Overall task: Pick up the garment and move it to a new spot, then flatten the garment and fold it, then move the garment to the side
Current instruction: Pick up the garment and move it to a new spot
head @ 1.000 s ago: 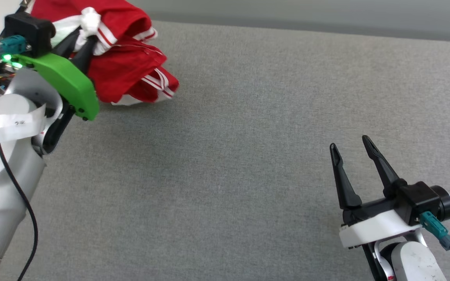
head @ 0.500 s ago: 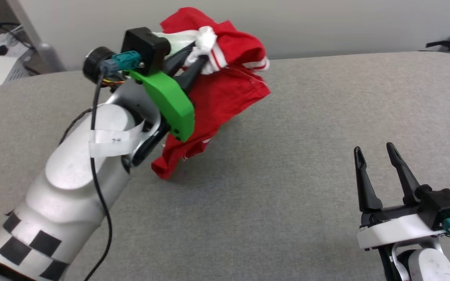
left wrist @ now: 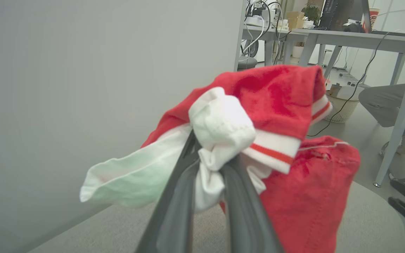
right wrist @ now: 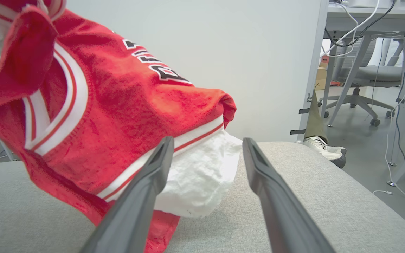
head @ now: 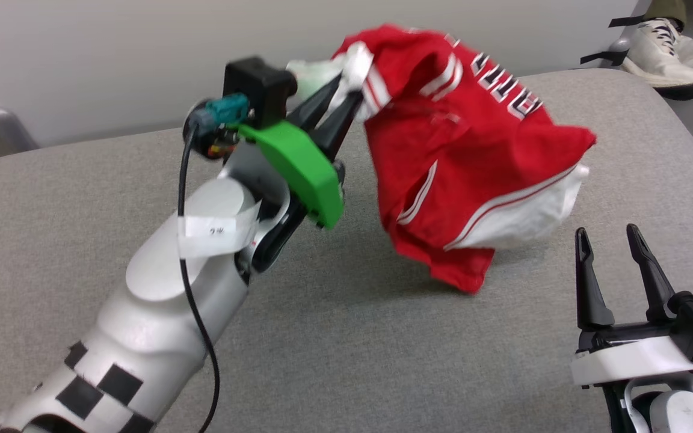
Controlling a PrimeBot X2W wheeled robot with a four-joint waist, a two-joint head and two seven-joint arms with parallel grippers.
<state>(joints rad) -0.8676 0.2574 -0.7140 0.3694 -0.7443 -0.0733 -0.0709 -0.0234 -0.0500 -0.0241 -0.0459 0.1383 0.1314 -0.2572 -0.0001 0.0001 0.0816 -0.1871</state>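
The left end effector [head: 349, 95] is still clenching the white sleeve of the red jersey-style T-shirt with striped trim and black lettering [head: 473, 162], which is now flaring out to its right, lettering showing, no longer hanging bunched beside the green wrist bracket [head: 298, 168]. Its lowest fold is hanging down to the grey fabric-covered table [head: 346, 337], nearer the right end effector [head: 606, 231], whose dark fingers are staying spread and empty.

It looked like an office doubling as a lab: grey desks [left wrist: 381, 38] strung with loose cables [left wrist: 262, 10], a swivel chair [right wrist: 378, 73] on castors, a mesh wastebasket [left wrist: 339, 112], a plain partition wall [right wrist: 223, 52], and a padded grey worktop [head: 382, 361] up front.
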